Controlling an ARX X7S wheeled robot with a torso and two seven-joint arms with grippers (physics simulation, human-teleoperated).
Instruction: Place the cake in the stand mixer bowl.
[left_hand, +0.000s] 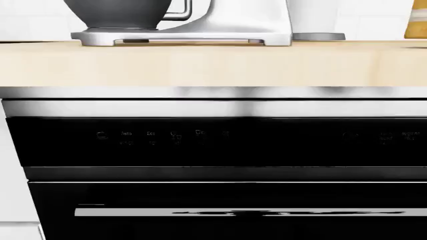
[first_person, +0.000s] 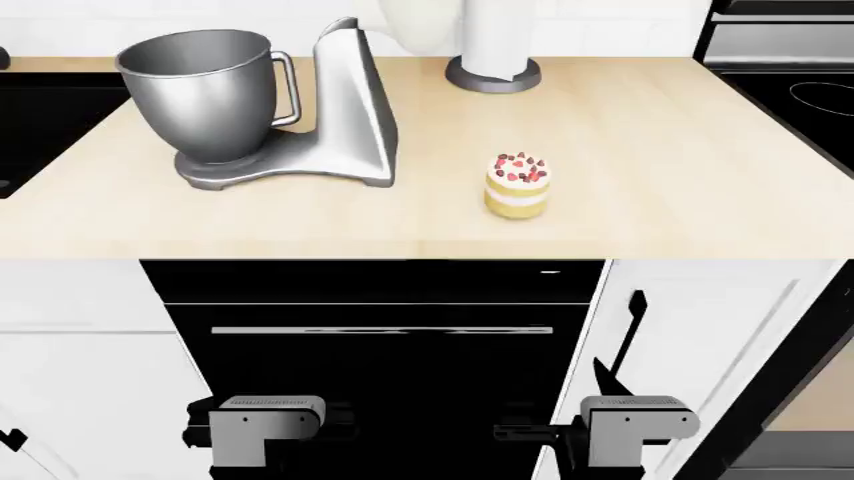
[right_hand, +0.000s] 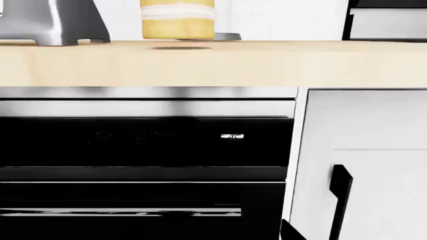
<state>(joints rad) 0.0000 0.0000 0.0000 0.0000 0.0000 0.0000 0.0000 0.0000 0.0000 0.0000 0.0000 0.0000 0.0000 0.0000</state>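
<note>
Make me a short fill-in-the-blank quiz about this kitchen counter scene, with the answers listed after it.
1. The cake stands on the wooden ____.
2. The cake is topped with red ____.
3. The stand mixer bowl has a loop ____ on its side.
4. Seen from the head camera, the cake stands to the ____ of the mixer.

Missing words: counter; strawberries; handle; right
</note>
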